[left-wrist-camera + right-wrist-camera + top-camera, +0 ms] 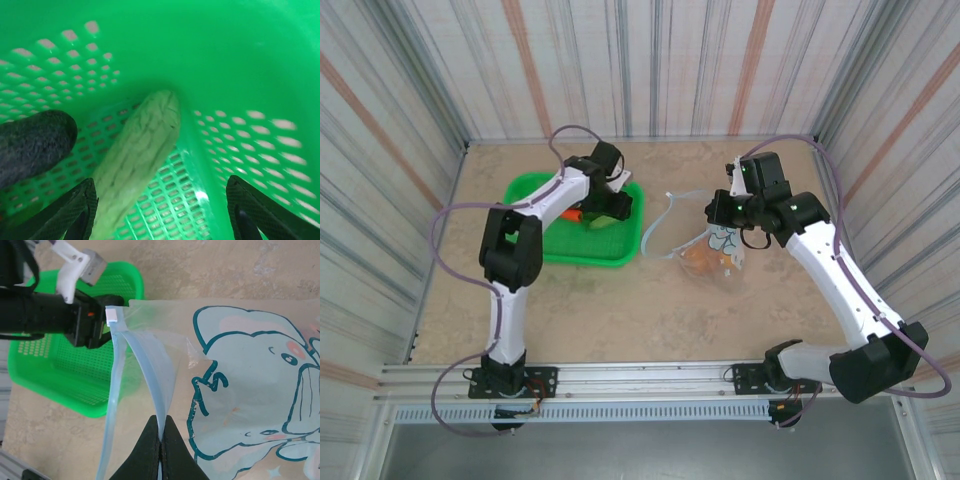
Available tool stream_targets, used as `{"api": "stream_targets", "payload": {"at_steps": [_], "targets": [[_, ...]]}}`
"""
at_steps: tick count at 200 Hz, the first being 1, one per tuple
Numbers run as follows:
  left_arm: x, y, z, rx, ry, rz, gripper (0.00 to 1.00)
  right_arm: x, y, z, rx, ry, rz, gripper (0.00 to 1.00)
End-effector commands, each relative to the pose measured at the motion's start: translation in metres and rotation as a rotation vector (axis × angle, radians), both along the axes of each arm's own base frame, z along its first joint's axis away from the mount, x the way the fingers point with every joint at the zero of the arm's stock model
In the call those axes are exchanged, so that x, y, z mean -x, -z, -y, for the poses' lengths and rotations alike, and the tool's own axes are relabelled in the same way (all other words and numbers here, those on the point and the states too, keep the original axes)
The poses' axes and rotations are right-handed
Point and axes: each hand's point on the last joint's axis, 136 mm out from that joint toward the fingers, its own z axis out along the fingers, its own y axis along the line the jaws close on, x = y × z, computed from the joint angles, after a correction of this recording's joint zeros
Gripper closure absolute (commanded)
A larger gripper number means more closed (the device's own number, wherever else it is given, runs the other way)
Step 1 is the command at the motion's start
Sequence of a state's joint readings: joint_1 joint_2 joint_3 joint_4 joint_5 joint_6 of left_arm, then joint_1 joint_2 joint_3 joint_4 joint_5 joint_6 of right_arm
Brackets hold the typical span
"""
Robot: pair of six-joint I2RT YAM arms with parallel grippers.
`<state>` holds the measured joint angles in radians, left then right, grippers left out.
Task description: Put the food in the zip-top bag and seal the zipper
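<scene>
My left gripper point(160, 215) is open, low inside the green mesh basket point(200, 50). A pale green cucumber point(137, 160) lies between its fingers, close against the left one, with the dark eggplant point(32, 145) further left. From above, the left gripper point(607, 205) is in the basket, with the orange carrot point(574, 215) beside it. The clear zip-top bag point(250, 390) with a blue elephant print is held up by my right gripper, mouth gaping toward the basket. My right gripper point(161, 440) is shut on one zipper strip point(142, 360), lifting it. An orange piece point(700, 260) shows inside the bag point(705, 245).
The green basket point(585, 225) stands left of the bag on the beige table point(620, 320). Striped walls close in the back and both sides. In the right wrist view the left arm's black wrist point(60, 315) hangs over the basket point(50, 375).
</scene>
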<state>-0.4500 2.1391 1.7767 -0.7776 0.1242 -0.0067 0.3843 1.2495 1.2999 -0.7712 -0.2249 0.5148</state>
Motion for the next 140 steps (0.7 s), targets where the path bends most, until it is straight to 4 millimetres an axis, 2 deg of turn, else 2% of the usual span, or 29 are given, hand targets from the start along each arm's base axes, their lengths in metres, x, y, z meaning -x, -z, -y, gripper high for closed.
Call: {"api": "stream_targets", "payload": {"at_steps": [1,37,53,110,116,120,140], "targets": [[0.001,0.02,-0.016,-0.085,0.005,-0.037,0.29,0.002,0.001,0.002,0.001,-0.014,-0.002,1.0],[0.008,0.037,-0.017,-0.115,0.011,-0.069,0.29,0.002,0.004,0.002,0.003,-0.012,-0.007,1.0],[0.01,0.038,-0.021,-0.137,-0.002,-0.065,0.31,0.002,0.004,0.002,-0.002,-0.013,-0.007,1.0],[0.017,0.009,-0.018,-0.067,-0.042,-0.036,0.51,-0.001,0.005,-0.001,-0.016,-0.017,-0.01,1.0],[0.018,0.009,-0.017,-0.062,-0.043,-0.04,0.51,-0.001,0.005,-0.001,-0.016,-0.017,-0.01,1.0],[0.017,-0.004,-0.017,-0.045,-0.044,-0.016,0.52,-0.001,0.004,-0.001,-0.016,-0.016,-0.009,1.0],[0.019,-0.015,-0.016,-0.024,-0.049,-0.007,0.53,0.0,0.003,-0.001,-0.017,-0.015,-0.007,1.0]]}}
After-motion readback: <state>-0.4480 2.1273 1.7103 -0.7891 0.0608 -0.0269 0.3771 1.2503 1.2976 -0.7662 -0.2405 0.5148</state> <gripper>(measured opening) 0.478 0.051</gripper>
